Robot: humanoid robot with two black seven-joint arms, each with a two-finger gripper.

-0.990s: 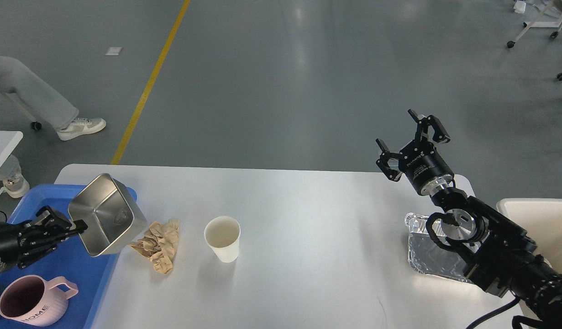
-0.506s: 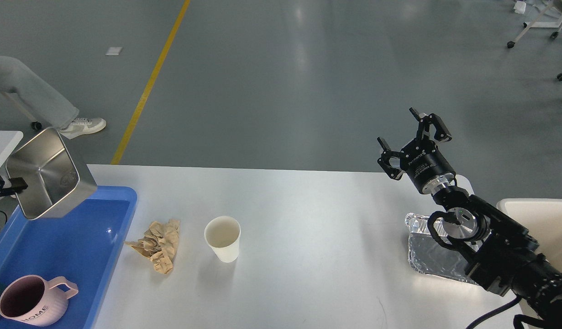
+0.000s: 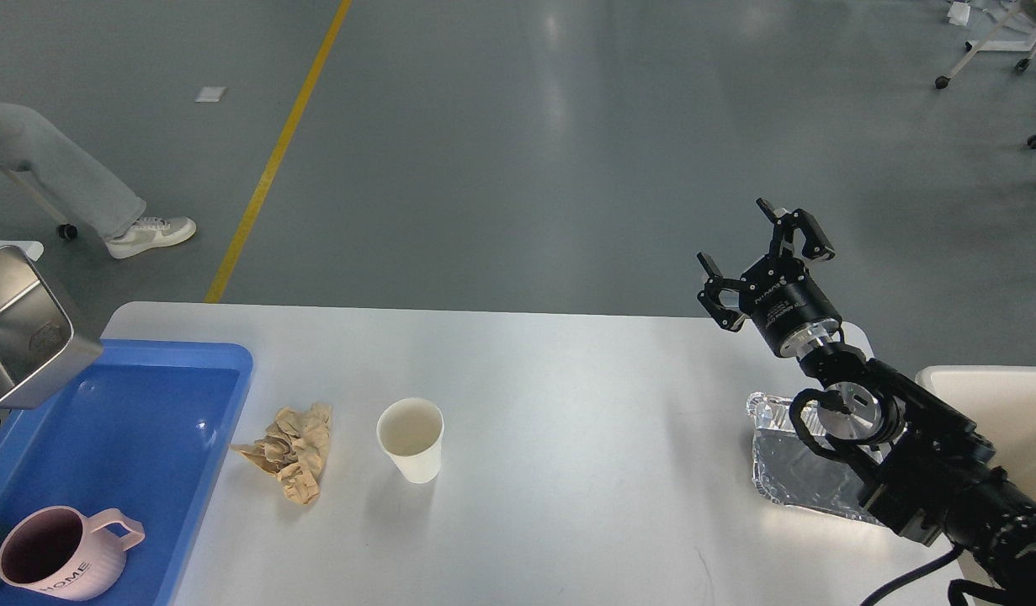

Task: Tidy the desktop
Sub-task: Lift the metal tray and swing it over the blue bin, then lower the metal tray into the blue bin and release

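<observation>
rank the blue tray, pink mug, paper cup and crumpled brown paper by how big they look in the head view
1. blue tray, by far the largest, though cut off at the edge
2. pink mug, nearest the camera, so unsure
3. crumpled brown paper and paper cup look about alike

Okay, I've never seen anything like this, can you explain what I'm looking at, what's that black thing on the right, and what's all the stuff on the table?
The picture is taken from a robot's own head, looking forward and down at a desktop. The black thing coming in from the right is its right arm; at its far end is the right gripper, two fingers spread open, holding nothing, raised above the desktop's far edge. The left gripper is out of view.

On the desktop lie a crumpled brown paper, an upright white paper cup and a foil tray partly hidden by the arm. At the left is a blue tray with a pink mug in it. A steel container shows tilted at the left edge; what holds it cannot be seen.
</observation>
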